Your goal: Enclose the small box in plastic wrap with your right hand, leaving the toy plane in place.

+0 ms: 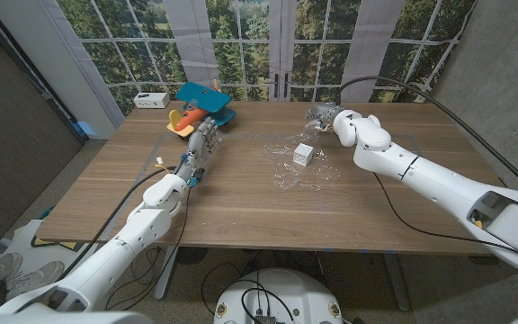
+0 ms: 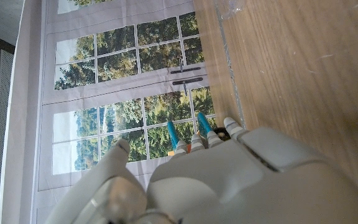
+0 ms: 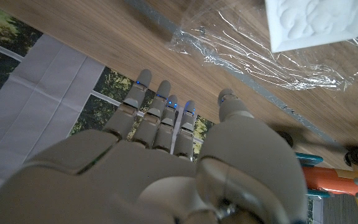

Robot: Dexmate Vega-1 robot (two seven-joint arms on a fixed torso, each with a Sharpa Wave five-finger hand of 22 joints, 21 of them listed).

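Right hand (image 1: 326, 115): held beyond the small white box (image 1: 303, 154), fingers loosely extended, nothing gripped. Box is seated on a crinkled clear plastic wrap sheet (image 1: 288, 174). A far wrap edge should be pinched and folded over the box. Left hand (image 1: 203, 142): open, empty, left of the box, touching or nearly touching the blue-and-orange toy plane (image 1: 201, 108). White device (image 1: 152, 99) noted beyond the plane.

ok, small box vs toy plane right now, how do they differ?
The small box is white and cube-like; the toy plane is teal and orange with wings. The box sits mid-table on crumpled plastic wrap; the plane sits on bare wood at the far edge. The left hand lies beside the plane; the right hand is behind the box. Neither is gripped.
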